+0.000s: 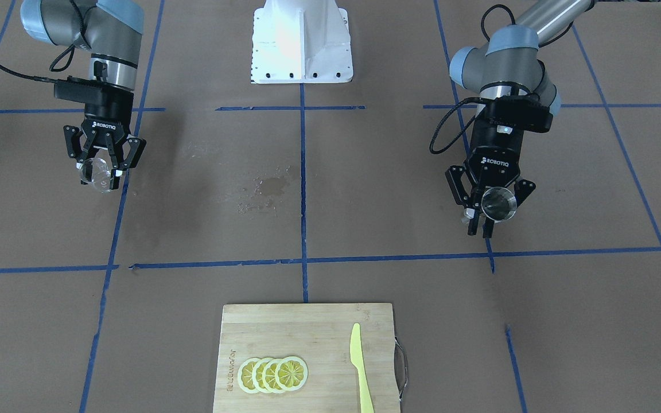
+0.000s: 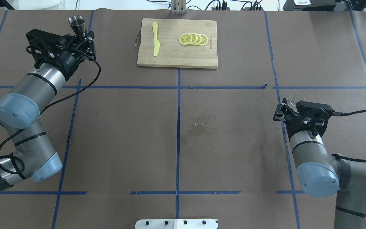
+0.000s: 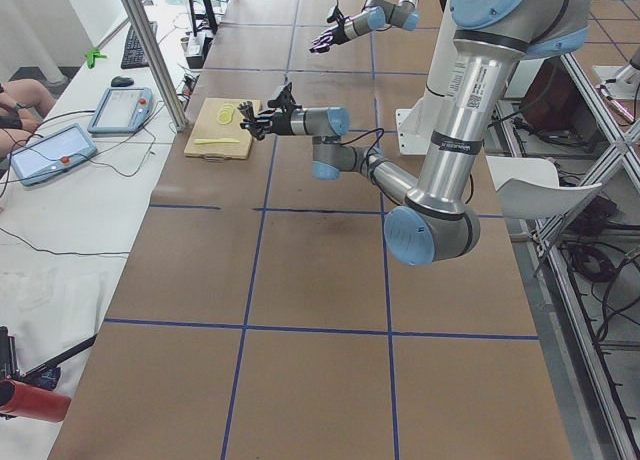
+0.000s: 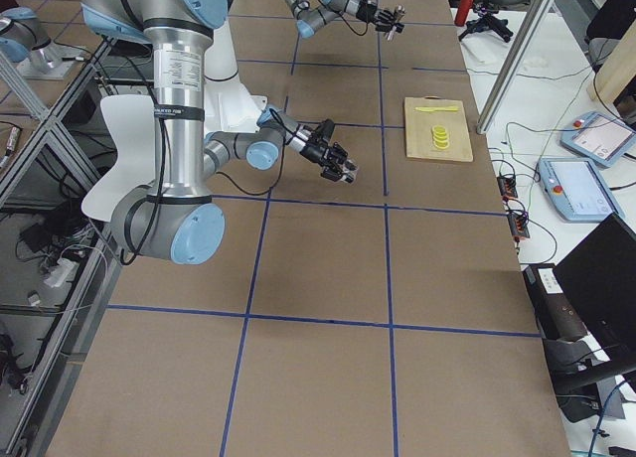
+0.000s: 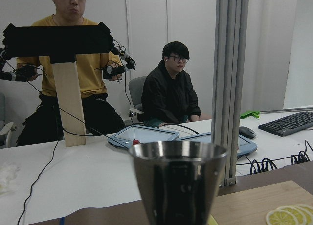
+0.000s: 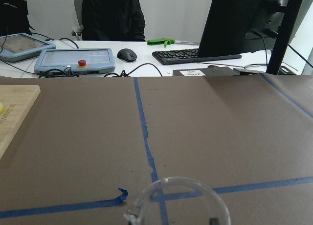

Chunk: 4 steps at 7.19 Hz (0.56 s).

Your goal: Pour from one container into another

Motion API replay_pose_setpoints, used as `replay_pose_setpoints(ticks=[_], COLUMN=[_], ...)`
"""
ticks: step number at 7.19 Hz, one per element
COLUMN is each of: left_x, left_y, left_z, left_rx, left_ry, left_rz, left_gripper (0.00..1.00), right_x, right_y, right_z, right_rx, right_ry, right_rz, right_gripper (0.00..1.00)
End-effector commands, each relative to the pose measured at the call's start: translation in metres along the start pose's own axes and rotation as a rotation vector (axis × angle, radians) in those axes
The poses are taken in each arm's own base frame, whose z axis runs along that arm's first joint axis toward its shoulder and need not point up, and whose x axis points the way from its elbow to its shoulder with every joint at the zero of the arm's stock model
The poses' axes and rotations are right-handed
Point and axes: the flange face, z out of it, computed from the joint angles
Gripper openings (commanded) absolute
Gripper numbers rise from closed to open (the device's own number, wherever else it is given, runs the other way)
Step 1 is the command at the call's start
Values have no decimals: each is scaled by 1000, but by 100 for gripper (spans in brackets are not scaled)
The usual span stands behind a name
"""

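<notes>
Above the surface (image 1: 365,189), we note the left gripper (image 1: 491,211) clamped on the upright jigger (image 1: 499,203) and the right gripper (image 1: 101,172) grasping the beaker (image 1: 96,166), the two well apart.

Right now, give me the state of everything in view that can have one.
Left pincer, shut on the steel cup.
Right pincer, shut on the glass cup.
Steel cup, upright, contents unclear.
Glass cup, gripped, contents unclear.
Knife, flat on the cutting board.
Lemon slices, overlapping row on the board.
Table, wet stain mid-table.
</notes>
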Motion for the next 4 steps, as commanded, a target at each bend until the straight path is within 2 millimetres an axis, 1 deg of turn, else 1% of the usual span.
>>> replay_pose_setpoints(ticks=[1, 2, 3, 4], left_x=[-7, -7, -7, -7], left_y=[2, 3, 2, 2], left_z=[-1, -1, -1, -1], left_rx=[-4, -6, -5, -5], left_ry=[-8, -8, -9, -7], left_rz=[5, 6, 6, 5], left_gripper=[0, 0, 0, 0], right_x=[14, 19, 27, 25], right_y=[57, 74, 94, 97], right_z=[-12, -11, -4, -3], right_rx=[77, 108, 104, 89], right_ry=[-27, -32, -21, -18], right_rz=[15, -9, 3, 1], right_gripper=[0, 0, 0, 0])
